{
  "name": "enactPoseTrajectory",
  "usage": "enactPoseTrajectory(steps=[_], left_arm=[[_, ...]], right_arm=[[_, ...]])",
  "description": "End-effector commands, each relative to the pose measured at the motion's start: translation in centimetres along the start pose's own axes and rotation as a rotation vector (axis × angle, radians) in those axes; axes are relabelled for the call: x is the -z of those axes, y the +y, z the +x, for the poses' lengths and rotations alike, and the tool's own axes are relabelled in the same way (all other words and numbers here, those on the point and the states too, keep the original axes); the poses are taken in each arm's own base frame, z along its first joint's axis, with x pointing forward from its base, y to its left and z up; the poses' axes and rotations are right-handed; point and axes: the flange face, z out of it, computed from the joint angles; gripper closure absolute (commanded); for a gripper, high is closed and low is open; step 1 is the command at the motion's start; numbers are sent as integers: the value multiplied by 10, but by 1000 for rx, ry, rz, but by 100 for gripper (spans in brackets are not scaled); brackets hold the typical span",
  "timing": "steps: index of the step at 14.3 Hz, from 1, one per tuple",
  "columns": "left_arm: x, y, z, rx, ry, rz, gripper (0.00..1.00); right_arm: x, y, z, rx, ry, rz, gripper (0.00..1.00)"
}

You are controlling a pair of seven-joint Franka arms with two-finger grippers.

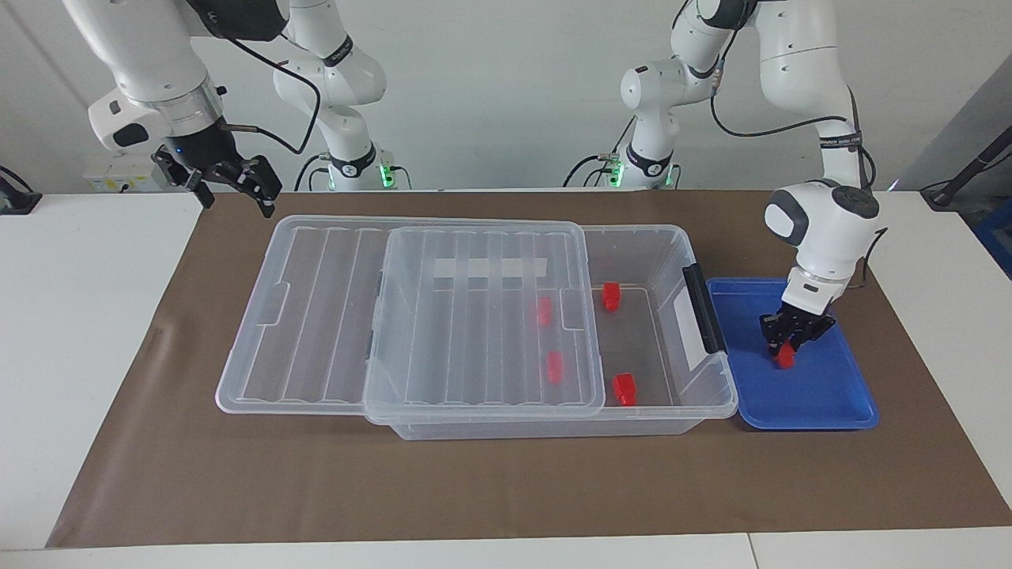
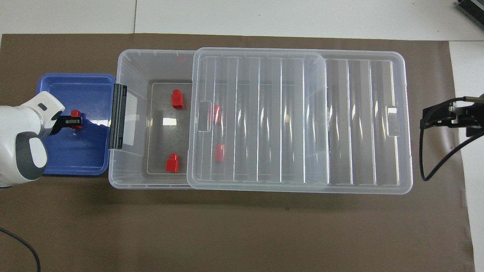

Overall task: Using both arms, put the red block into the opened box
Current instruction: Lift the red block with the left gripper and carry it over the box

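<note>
1. the left hand (image 1: pixel 787 345) is down in the blue tray (image 1: pixel 838 399), clenched on the red block (image 1: pixel 784 357), which sits on the tray floor.
2. in the overhead view the same hand (image 2: pixel 73 120) pinches the block (image 2: pixel 75 113) from both sides, about midway along the tray (image 2: pixel 79 81).
3. the tray lies just beside the black handle (image 1: pixel 704 308) of the box (image 1: pixel 672 237), at the left arm's end of the table (image 1: pixel 47 316).
4. the box's clear lid (image 1: pixel 474 316) is slid toward the right arm's end, leaving the handle end uncovered.
5. four more red blocks (image 1: pixel 610 295) lie on the box floor, two in the uncovered part and two under the lid.
6. the right hand (image 1: pixel 231 183) hangs high with its fingers spread and nothing in them, over the brown mat (image 1: pixel 506 490) past the lid's end.
</note>
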Motion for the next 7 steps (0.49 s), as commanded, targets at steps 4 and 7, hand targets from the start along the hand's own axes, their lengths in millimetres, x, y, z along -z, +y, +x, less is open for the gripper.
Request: enactPoseTrajectory(steps=[4,7], left_arm=[[147,37,76,85,-168,-24,100],[196,62,87,134,-206,-39,100]], right_arm=[[2,-2,0,34,-8,19,0],[2,0,2,39,-6,26,0]])
